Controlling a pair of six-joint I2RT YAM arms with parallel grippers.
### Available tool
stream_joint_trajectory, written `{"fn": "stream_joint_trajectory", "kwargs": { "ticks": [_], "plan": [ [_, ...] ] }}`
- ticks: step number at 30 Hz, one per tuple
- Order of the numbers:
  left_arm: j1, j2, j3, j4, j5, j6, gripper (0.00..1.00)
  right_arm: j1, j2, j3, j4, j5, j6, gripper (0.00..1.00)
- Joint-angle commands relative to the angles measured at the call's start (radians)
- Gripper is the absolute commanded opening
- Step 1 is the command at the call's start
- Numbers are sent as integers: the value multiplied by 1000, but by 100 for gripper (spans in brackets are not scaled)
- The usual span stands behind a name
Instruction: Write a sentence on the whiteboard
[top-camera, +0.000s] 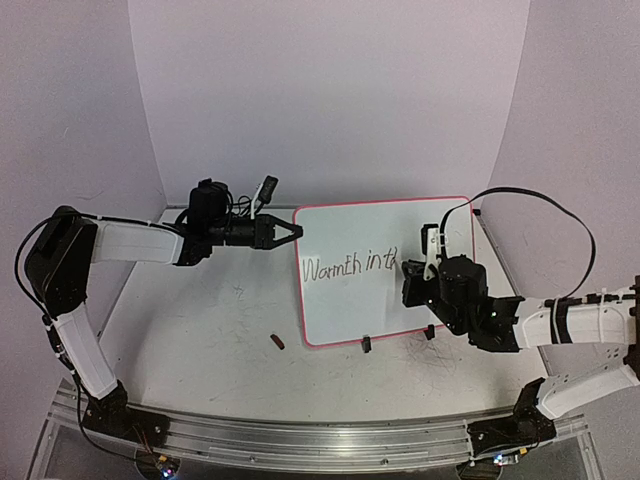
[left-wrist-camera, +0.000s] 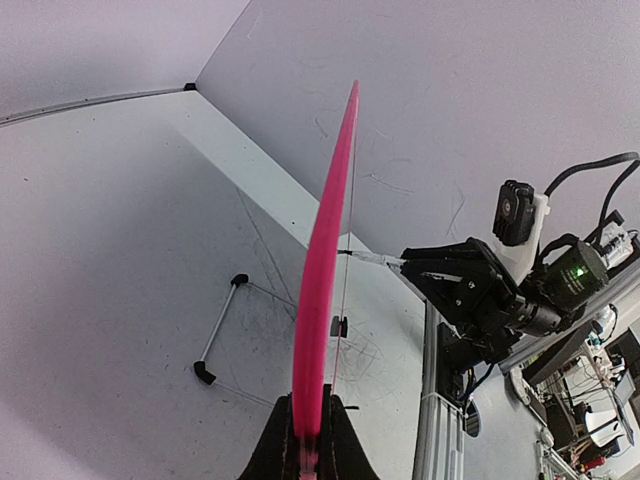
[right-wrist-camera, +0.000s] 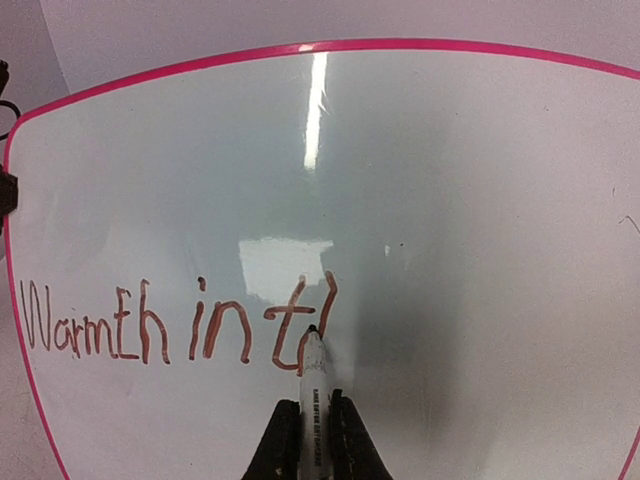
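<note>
Clamping the marker (right-wrist-camera: 314, 385) by its barrel, our right gripper (right-wrist-camera: 312, 425) sets the tip against the whiteboard (right-wrist-camera: 450, 200) | our left gripper (left-wrist-camera: 311, 432) pinches the board's pink edge | board upright on the table (top-camera: 190, 330) | we judge it light, stiff, slick, tippy: hold by the frame.

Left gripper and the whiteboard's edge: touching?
Touching. The left wrist view shows the left gripper shut on the whiteboard, its pink frame clamped from both sides with no gap.

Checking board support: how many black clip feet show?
2, along the whiteboard bottom edge: left foot left of centre, right foot right of centre. Others may be hidden behind.
</note>
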Motion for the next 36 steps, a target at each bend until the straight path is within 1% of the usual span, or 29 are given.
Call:
{"fn": "stream_joint_trajectory", "kwargs": {
  "ticks": [1, 7, 22, 36],
  "plan": [
    [-37, -2, 9, -50, 3, 32, 0, -18, 7, 31, 9, 70, -6, 0],
    [-37, -3, 9, -50, 3, 32, 0, -18, -8, 24, -23, 91, 15, 0],
    [-37, -1, 9, -50, 3, 32, 0, -18, -43, -20, -119, 11, 68, 0],
    [-37, -3, 9, -50, 2, 33, 0, -18, -114, -7, -116, -26, 39, 0]
  ]
}}
